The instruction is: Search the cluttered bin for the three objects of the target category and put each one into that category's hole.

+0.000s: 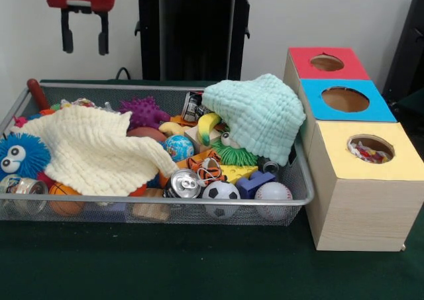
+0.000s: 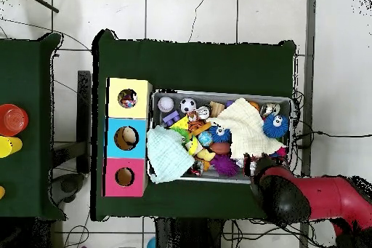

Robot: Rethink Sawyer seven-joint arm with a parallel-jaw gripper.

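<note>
The wire-mesh bin (image 1: 119, 87) is full of toys. A cream waffle cloth (image 1: 93, 148) lies spread over its left half. A mint-green waffle cloth (image 1: 262, 114) drapes over its right end, next to the box. A white cloth with coloured patches (image 1: 368, 153) shows inside the yellow-topped hole (image 1: 371, 144). My gripper (image 1: 85, 40) hangs open and empty high above the bin's far left corner. In the overhead view the bin (image 2: 232, 93), the cream cloth (image 2: 247, 129), the mint cloth (image 2: 167, 154) and the yellow hole (image 2: 127, 98) show; the red arm (image 2: 290, 196) covers the gripper.
The blue-topped hole (image 1: 344, 99) and the red-topped hole (image 1: 326, 63) lie behind the yellow one. The bin holds a blue fuzzy ball with eyes (image 1: 16, 155), a soda can (image 1: 183, 183), a soccer ball (image 1: 220, 193), a baseball (image 1: 273, 193) and a purple spiky ball (image 1: 144, 111).
</note>
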